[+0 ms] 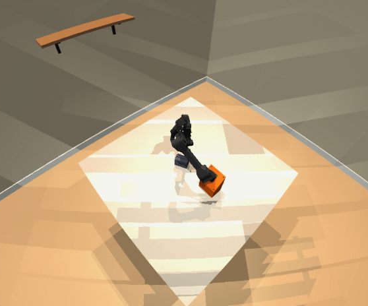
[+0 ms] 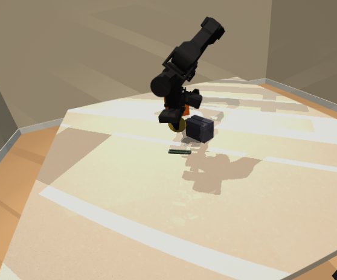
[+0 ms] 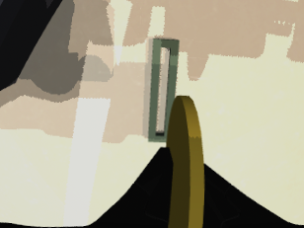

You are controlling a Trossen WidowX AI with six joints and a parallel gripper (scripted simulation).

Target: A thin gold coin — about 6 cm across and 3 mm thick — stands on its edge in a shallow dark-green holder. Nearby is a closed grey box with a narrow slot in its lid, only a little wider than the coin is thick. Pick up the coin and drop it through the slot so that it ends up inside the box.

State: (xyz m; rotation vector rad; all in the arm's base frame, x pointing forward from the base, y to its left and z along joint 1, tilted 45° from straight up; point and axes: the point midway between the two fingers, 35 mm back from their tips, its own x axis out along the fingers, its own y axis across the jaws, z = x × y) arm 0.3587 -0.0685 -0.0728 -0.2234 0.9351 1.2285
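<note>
The gold coin point(image 2: 182, 125) point(image 3: 196, 172) is upright on edge between the fingertips of my gripper point(image 2: 177, 126) point(image 3: 171, 157), which is shut on it. The coin is in the air, clear of the holder. The dark-green holder point(image 2: 179, 151) point(image 3: 154, 93) lies on the table below, its groove empty. The closed grey box point(image 1: 181, 161) point(image 2: 194, 129) stands just right of the coin in the exterior view, its lid slot facing up. In the top view the arm hides the coin and the holder.
The orange base block point(image 1: 218, 179) point(image 2: 186, 110) carries the arm on the table point(image 1: 184, 247) point(image 2: 118, 235). In the wrist view a dark shape, likely the box, fills the upper left corner. An orange bench point(image 1: 86, 30) is at the far upper left of the top view.
</note>
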